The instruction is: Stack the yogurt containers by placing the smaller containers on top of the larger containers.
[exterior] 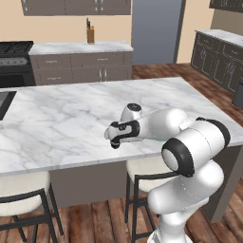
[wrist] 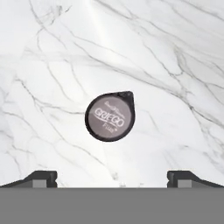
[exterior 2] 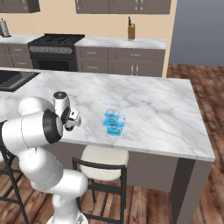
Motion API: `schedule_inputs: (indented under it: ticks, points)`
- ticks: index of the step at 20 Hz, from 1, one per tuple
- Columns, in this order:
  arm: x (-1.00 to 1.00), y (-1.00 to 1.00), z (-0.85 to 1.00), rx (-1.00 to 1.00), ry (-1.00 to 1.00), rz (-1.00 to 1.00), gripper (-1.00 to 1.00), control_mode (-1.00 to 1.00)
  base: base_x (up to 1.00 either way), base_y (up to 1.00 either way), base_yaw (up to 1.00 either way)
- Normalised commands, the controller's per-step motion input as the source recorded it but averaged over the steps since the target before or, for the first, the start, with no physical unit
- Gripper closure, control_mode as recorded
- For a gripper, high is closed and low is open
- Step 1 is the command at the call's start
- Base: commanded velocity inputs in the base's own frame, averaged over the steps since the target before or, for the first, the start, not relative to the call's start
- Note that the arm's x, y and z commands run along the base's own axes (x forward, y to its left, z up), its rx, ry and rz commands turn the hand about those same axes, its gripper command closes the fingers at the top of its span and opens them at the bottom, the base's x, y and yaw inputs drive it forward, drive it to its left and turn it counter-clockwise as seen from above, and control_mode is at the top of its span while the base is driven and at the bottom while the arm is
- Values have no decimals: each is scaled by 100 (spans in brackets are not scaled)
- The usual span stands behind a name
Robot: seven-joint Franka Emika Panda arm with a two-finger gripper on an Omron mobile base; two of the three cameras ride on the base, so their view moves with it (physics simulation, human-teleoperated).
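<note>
The small dark cup stands on the marble island counter. In the hand view I look straight down on its round grey lid with lettering and a small corner tab. My gripper hangs above the cup with its jaws wide open and nothing between them, the cup a little ahead of the fingertips. The hand hovers over the counter's near edge. The larger light-blue tub stands upright on the counter, well to the right of the hand, near the front edge.
Stools stand under the island's near edge, with another stool at the left. A sink is set into the counter's left end. A stove and a knife block stand along the back wall.
</note>
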Motion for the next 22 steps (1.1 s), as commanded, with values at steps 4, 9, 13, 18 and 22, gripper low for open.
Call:
schedule_inputs:
  ticks: [4, 9, 13, 18, 22]
  points:
    - [13, 5, -10, 0, -1, -1, -100, -100, 0, 0, 0]
    - [10, 10, -10, 0, 1, -1, -100, -100, 0, 0, 0]
    - [8, 8, -8, 0, 2, -2, -100, -100, 0, 0, 0]
    - [20, 1, -7, 0, 0, -3, -100, -100, 0, 0, 0]
    - [24, 0, -7, 0, 0, -4, -100, -100, 0, 0, 0]
